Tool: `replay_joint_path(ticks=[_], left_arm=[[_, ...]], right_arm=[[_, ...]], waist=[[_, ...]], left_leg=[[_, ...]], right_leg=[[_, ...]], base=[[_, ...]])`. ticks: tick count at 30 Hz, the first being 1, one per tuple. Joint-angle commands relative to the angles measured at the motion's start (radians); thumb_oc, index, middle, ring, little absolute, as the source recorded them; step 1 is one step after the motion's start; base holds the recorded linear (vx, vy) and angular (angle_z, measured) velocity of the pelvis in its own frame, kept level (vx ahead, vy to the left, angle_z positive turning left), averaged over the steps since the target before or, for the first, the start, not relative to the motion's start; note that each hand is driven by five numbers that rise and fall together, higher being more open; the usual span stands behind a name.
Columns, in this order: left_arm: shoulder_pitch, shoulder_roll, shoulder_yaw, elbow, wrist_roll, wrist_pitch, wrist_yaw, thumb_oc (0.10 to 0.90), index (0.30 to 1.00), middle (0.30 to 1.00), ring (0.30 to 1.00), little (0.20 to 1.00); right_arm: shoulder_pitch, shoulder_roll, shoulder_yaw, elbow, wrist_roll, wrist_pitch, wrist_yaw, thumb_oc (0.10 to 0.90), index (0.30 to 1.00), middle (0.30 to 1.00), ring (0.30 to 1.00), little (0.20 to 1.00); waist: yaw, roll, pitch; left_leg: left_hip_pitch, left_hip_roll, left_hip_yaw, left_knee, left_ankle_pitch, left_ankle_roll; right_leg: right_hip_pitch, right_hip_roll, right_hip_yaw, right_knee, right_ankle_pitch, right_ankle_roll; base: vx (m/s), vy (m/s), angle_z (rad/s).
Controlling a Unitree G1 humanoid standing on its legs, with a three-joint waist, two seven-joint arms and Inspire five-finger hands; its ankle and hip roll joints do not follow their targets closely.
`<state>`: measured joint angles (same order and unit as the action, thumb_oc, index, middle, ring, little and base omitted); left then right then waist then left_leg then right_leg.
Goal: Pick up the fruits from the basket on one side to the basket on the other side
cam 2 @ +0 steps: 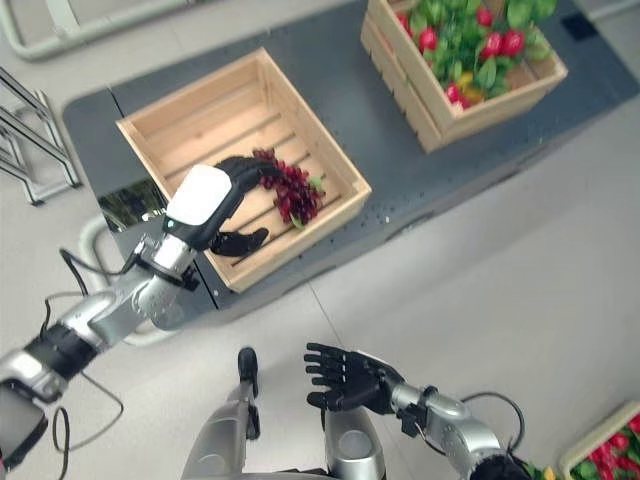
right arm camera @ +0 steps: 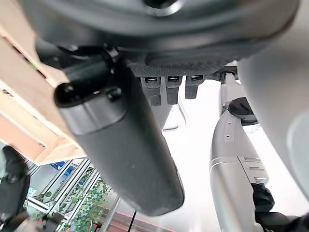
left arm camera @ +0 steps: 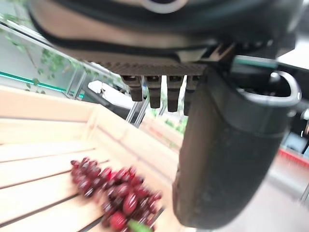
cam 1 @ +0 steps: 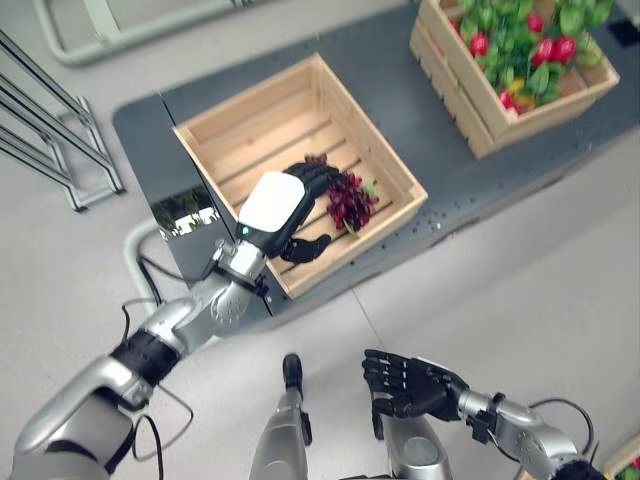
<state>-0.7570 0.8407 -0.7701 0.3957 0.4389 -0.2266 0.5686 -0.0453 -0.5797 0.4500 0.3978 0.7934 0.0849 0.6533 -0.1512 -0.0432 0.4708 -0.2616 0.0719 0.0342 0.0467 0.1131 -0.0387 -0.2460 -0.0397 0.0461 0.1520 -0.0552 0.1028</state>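
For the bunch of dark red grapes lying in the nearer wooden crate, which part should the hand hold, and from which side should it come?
The grape bunch lies flat on the slats of the open-topped crate, so coming from above is probably best. Curl the fingers round the broad middle of the cluster, where the berries are densest, not the green leaf end. The left hand hovers just beside it, fingers straight.

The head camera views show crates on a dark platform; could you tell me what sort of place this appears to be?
Probably an indoor test or demo space rather than a shop: slatted wooden crates sit on a low dark platform over pale smooth floor, with metal racks nearby. The left hand reaches a grape bunch.
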Motion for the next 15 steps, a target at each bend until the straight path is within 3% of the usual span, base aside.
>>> replay_joint_path(ticks=[1, 8, 15], left_arm=[[-0.109, -0.002, 0.054, 0.016, 0.049, 0.010, 0.167, 0.800, 0.900, 0.900, 0.900, 0.900], [-0.225, -0.035, 0.055, 0.106, 0.142, 0.075, 0.319, 0.800, 0.900, 0.900, 0.900, 0.900], [-0.325, -0.050, 0.018, 0.140, 0.249, 0.149, 0.307, 0.800, 0.900, 0.900, 0.900, 0.900]], right_arm=[[0.043, -0.034, 0.019, -0.051, 0.081, -0.069, 0.054, 0.800, 0.900, 0.900, 0.900, 0.900], [0.000, -0.013, 0.041, 0.005, 0.105, -0.116, 0.070, 0.800, 0.900, 0.900, 0.900, 0.900], [-0.033, -0.002, 0.052, -0.012, 0.128, -0.127, 0.037, 0.800, 0.900, 0.900, 0.900, 0.900]], waist=[[-0.020, -0.024, -0.055], [-0.030, -0.029, 0.011], [-0.040, -0.035, 0.049]], left_leg=[[-0.131, 0.023, -0.037, 0.201, -0.054, -0.028], [-0.210, 0.011, -0.044, 0.248, -0.054, -0.028], [-0.255, -0.005, -0.036, 0.265, -0.053, -0.022]], right_leg=[[-0.085, 0.009, -0.008, 0.070, 0.058, -0.070], [-0.154, 0.017, 0.000, 0.108, 0.054, -0.081], [-0.192, 0.018, 0.009, 0.102, 0.070, -0.082]], base=[[-0.05, -0.001, 0.04], [-0.02, 0.002, 0.01], [-0.01, 0.032, -0.01]])
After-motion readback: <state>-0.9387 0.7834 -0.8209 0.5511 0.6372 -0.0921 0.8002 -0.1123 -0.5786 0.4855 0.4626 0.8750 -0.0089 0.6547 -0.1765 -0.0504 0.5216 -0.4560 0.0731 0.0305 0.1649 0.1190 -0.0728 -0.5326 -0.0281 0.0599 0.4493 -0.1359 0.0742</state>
